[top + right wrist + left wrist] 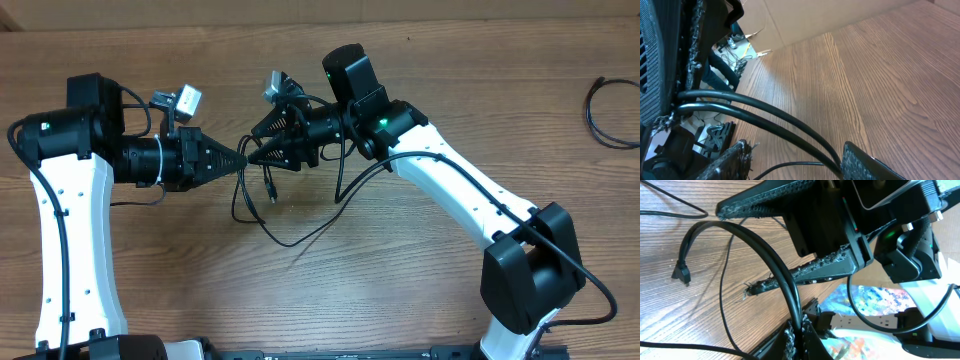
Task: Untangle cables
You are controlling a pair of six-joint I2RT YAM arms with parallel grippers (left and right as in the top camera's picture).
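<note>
The left fingers [215, 160] were clamped shut on the thin black cables [781, 272] above the wooden bench [400, 280]. The right fingers [278, 155] stood half-open astride them, just beside. Separating looked underway; next they likely had to close, then draw apart.

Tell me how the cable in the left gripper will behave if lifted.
Probably floppy: the cable sags in loose loops below the left gripper that pinches it. Likely light, since it is thin. Its free plug may swing and snag on other strands.
</note>
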